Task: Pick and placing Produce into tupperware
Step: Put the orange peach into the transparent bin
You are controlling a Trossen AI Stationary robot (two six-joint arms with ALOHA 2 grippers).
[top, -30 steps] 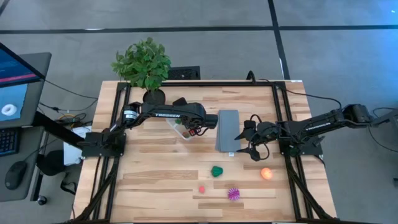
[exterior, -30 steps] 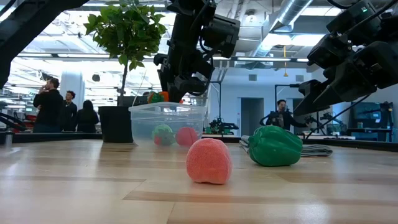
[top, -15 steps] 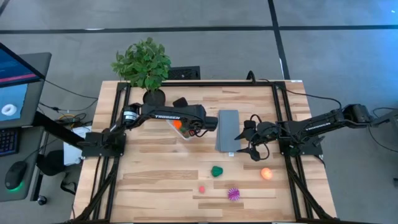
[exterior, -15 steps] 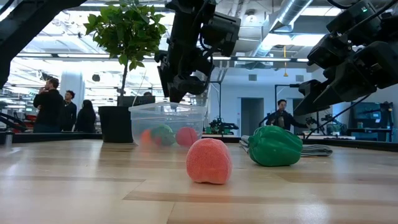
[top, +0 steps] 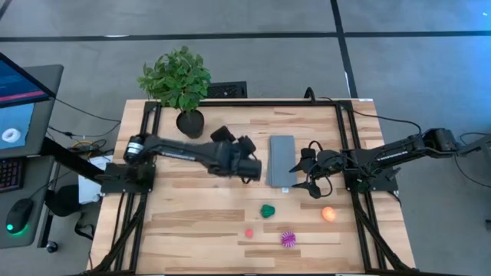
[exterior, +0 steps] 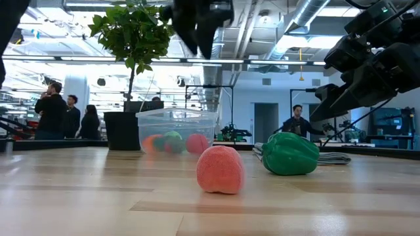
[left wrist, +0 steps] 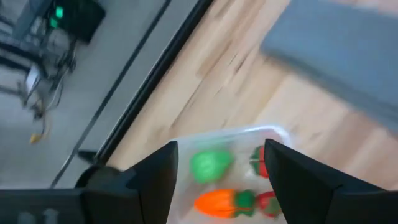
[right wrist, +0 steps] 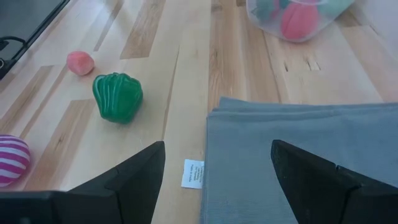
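From above, the left gripper (top: 249,166) hangs over the table just beside the grey slab (top: 281,160), and the arm hides the tupperware beneath it. The right gripper (top: 307,175) waits at the slab's other side, fingers spread and empty. On the bare wood near the slab's near end lie the dark green piece (top: 267,210), an orange ball (top: 328,213), a small pink piece (top: 248,232) and the striped purple ball (top: 288,238).

At table height, the clear tupperware (exterior: 177,130) stands in front of the potted plant (exterior: 133,39), holding orange, green and red pieces (three at least). The pink piece (exterior: 220,170) and green piece (exterior: 291,154) lie nearer the camera, with the slab behind them.

The left wrist view looks down between parted, empty fingers (left wrist: 155,180) onto the tupperware (left wrist: 273,132), with a green ball (left wrist: 209,165), an orange carrot (left wrist: 222,201) and red pieces inside.

The right wrist view shows open fingers (right wrist: 314,180) above the slab (right wrist: 298,155), nothing held.
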